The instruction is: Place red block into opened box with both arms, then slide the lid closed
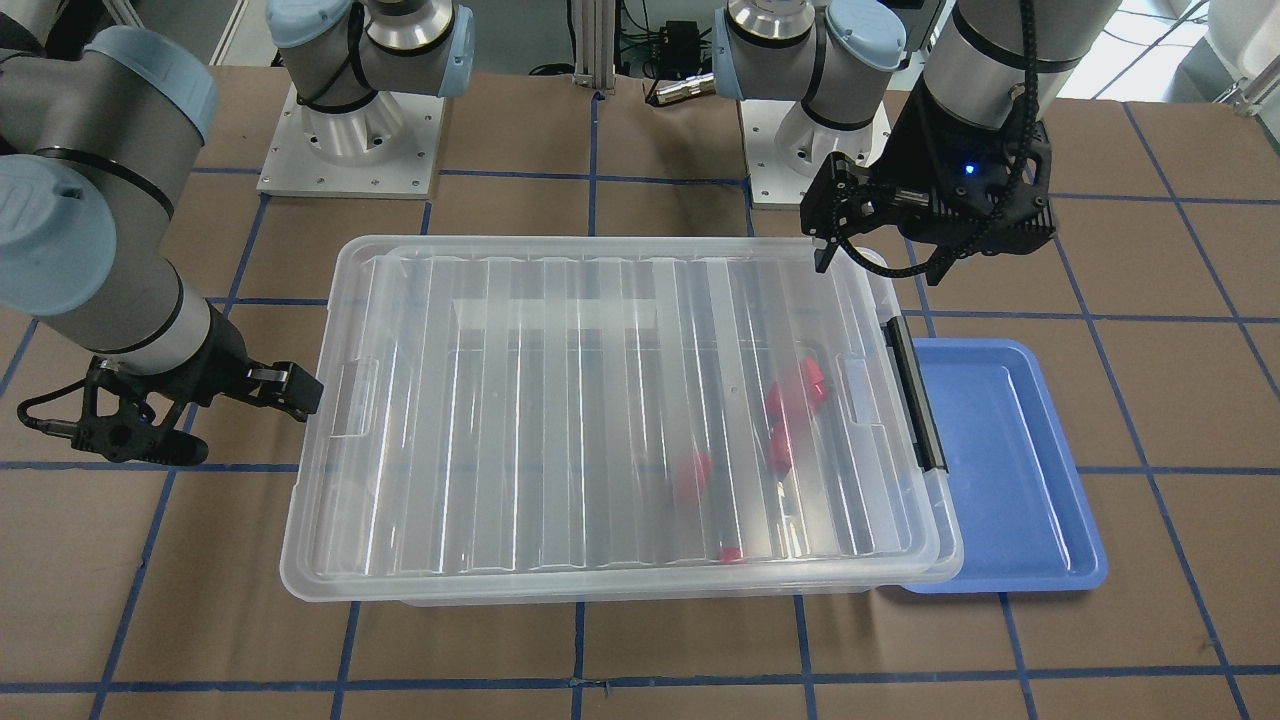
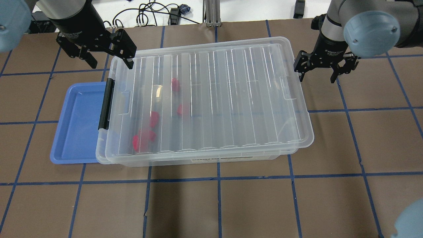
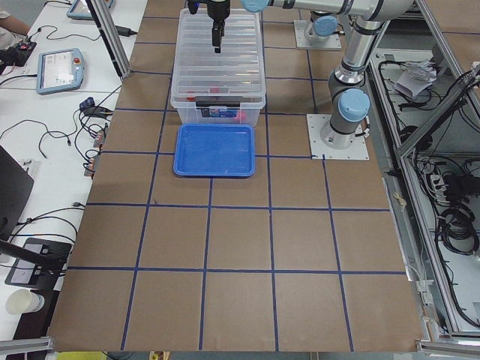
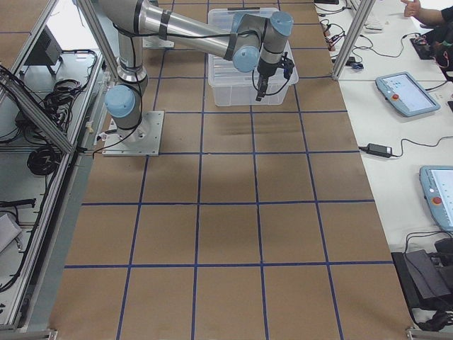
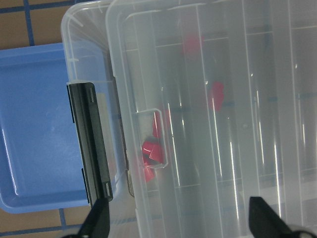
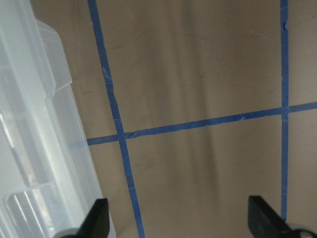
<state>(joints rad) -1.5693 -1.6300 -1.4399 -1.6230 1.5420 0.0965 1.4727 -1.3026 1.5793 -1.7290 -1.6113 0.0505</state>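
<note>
Overhead: the box (image 2: pixel 158 160) lies with its long axis across the table (image 2: pixel 231 205). Its black latch bar (image 2: pixel 105 105) is at the robot's left end, just beside a blue tray (image 2: pixel 76 125). A white label (image 2: pixel 231 159) sits on the near wall; print unreadable. The lid (image 2: pixel 231 99) rests on top on the same axis, ribs crosswise. Red blocks (image 2: pixel 143 138) lie inside, in the latch half. The left gripper (image 2: pixel 108 59) hangs over the far latch-end corner, fingers spread, empty. The right gripper (image 2: pixel 317 74) is off the opposite end, spread, empty.

Front-facing: lid sits offset toward the robot's right, overhanging there.

Exterior left: near arm reaches over the box, wrist down.

Exterior right: near arm stretches low to the box end.

Left wrist: lid edge stops short of the latch bar.

Right wrist: fingertips (image 6: pixel 96 218) apart over bare table.
</note>
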